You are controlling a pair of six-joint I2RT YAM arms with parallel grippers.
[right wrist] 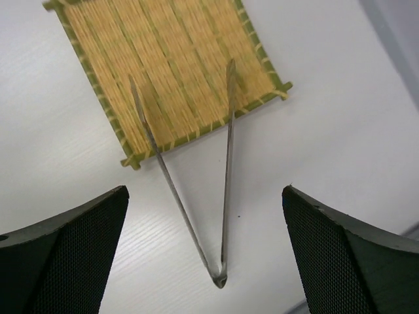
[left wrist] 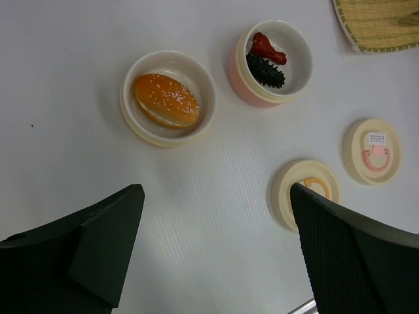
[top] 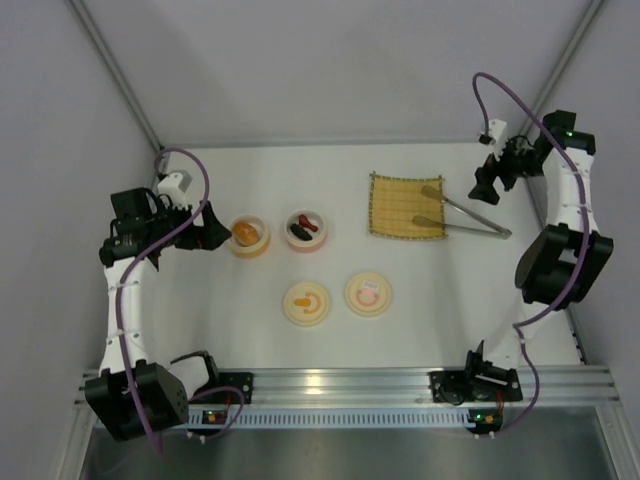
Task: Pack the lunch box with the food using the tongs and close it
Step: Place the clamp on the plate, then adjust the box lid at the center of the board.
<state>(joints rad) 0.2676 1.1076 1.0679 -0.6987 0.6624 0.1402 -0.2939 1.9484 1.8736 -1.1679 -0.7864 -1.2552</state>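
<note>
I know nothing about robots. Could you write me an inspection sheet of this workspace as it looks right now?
Surface: white table, no spills seen.
Job's things: bun in the cream bowl; red-brown piece and black piece together in the pink bowl; orange-marked lid and pink-marked lid off, flat on the table; tongs lying with tips on the woven mat, joint on the table.
Clutter: nothing seen.
Grippers: left gripper open, empty, above the table near the bowls; right gripper open, empty, above the tongs.
Cables: purple cable loops along each arm.
Surroundings: pale walls; metal rail at the near edge.
</note>
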